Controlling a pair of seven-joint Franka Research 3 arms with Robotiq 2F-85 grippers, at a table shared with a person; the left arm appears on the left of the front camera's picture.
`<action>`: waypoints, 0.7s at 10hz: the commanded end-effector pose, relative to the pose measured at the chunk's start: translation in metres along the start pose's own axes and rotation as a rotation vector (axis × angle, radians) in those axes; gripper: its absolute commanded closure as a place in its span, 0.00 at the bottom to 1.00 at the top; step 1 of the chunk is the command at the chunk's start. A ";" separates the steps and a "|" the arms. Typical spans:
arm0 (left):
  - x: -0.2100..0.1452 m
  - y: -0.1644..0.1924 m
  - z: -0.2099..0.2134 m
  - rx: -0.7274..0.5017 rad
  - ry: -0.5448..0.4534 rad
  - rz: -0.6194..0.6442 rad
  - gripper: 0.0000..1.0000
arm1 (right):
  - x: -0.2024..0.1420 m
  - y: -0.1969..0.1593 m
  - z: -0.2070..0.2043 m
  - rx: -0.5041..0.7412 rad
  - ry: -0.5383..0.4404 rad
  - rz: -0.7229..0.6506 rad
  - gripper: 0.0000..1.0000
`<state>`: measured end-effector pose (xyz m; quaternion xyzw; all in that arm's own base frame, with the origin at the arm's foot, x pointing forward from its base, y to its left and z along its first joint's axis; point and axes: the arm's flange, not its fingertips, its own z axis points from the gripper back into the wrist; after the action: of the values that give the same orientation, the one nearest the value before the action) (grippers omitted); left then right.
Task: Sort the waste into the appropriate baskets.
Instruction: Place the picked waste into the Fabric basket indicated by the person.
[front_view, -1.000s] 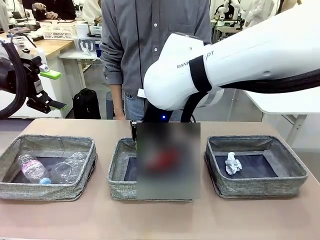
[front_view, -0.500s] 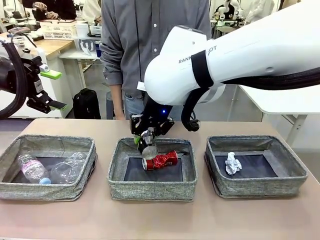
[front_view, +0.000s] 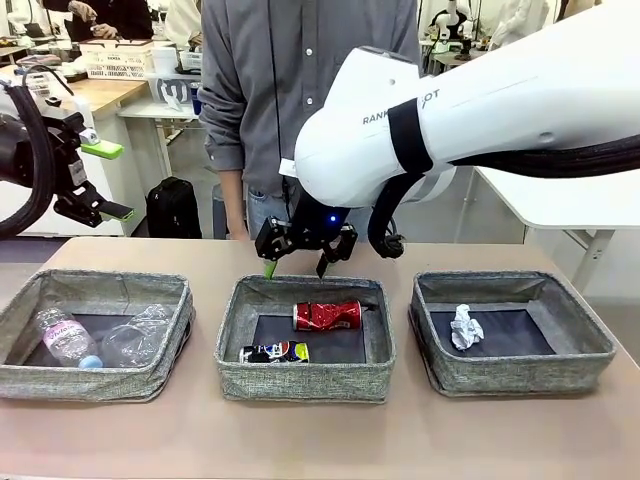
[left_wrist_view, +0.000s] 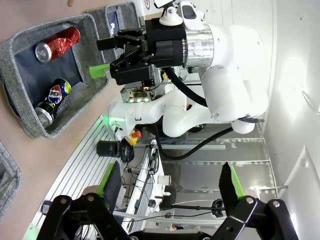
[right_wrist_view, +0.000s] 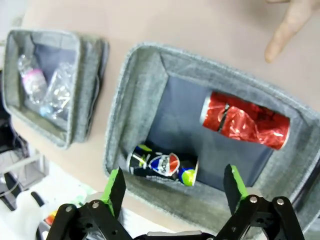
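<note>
Three grey woven baskets stand in a row. The left basket (front_view: 95, 383) holds a clear bottle (front_view: 65, 335) with a pinkish label and a crushed clear bottle (front_view: 135, 335). In the middle basket (front_view: 300, 380) lie a crushed red can (front_view: 327, 315) and a crushed black can (front_view: 275, 352). A crumpled paper ball (front_view: 465, 327) rests in the right basket (front_view: 520, 375). My right gripper (front_view: 296, 266) hangs open and empty just above the middle basket's far rim; its wrist view looks down on the red can (right_wrist_view: 245, 120) and black can (right_wrist_view: 162, 163). My left gripper (front_view: 108, 181) is open and empty, raised at the far left.
A person in a grey shirt stands at the far side behind the middle basket, with a fingertip (right_wrist_view: 282, 32) near the table beyond that basket. Bare table (front_view: 320, 440) runs along the front edge. The right arm's big white body spans the upper right.
My right gripper opened and let go of the black can, which now lies at the front left of the middle basket. The gripper rose a little. The left arm stayed still.
</note>
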<state>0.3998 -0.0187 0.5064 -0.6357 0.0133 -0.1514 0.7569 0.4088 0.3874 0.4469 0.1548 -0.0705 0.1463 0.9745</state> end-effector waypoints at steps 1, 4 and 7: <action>-0.001 -0.002 0.000 0.005 0.003 0.003 0.00 | -0.003 -0.002 0.002 -0.018 -0.021 0.008 0.00; -0.001 -0.002 0.000 0.005 0.003 0.003 0.00 | -0.014 -0.044 0.100 0.389 -0.030 -0.256 0.00; -0.001 -0.002 0.000 0.005 0.003 0.003 0.00 | -0.082 -0.104 0.167 0.620 0.141 -0.364 0.00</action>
<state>0.3998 -0.0185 0.5065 -0.6356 0.0130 -0.1513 0.7569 0.3661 0.2646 0.5899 0.4352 0.0442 0.0497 0.8979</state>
